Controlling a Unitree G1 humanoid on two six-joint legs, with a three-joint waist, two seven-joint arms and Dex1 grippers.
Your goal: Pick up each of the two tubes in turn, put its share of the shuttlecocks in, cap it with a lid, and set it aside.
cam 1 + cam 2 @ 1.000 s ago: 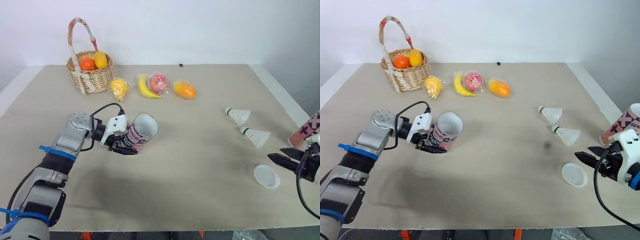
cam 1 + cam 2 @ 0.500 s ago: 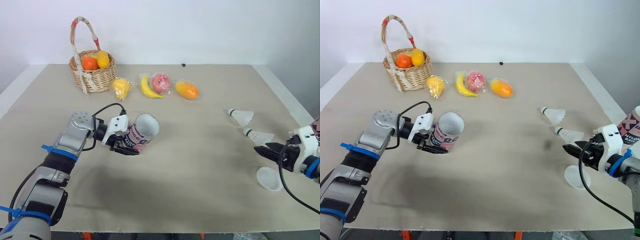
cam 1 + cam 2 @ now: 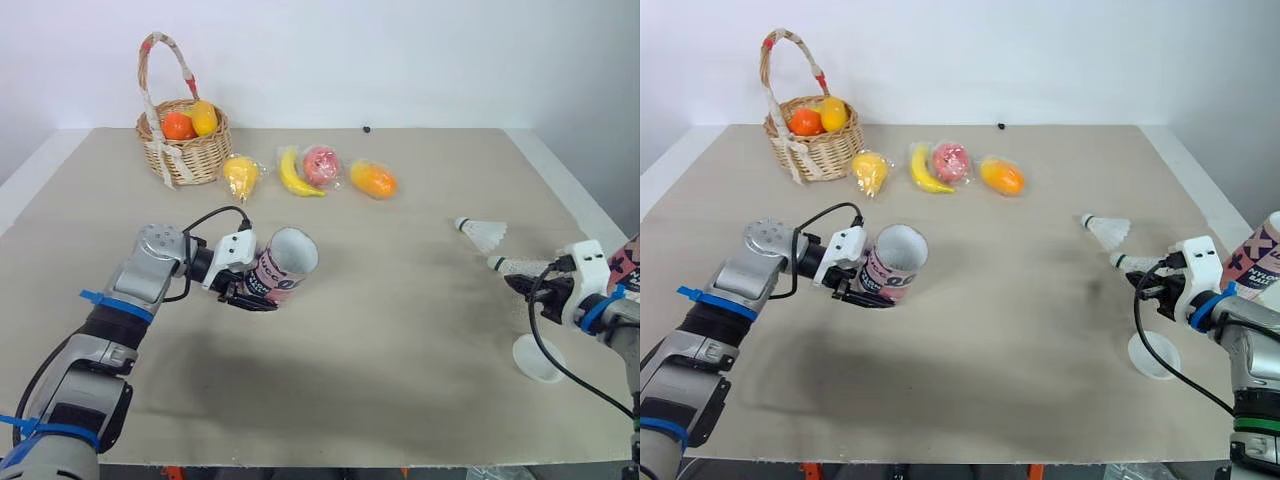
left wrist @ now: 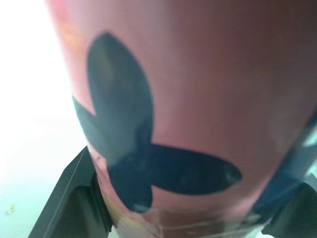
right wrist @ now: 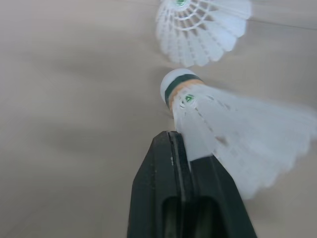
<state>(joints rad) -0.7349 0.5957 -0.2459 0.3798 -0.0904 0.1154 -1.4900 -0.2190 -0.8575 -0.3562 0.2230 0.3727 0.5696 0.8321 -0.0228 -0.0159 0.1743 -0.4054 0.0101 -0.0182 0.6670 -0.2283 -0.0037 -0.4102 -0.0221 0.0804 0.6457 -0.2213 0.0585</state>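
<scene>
Left-centre of frame: left hand (image 3: 262, 298) clamped round pink cylindrical tube (image 3: 283, 265), tilted, round mouth open; black petal-shaped mark on wall, lettering partly hidden, unreadable. Right edge: right hand (image 5: 173, 136), fingers pressed together, tips against feathered skirt of green-banded shuttlecock (image 5: 233, 139); actual grip unclear. Flat white round lid (image 3: 537, 358) lower right on beige worktop (image 3: 400, 330).

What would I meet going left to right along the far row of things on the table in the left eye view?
basket → yellow fruit → banana → pink fruit → orange fruit
</scene>
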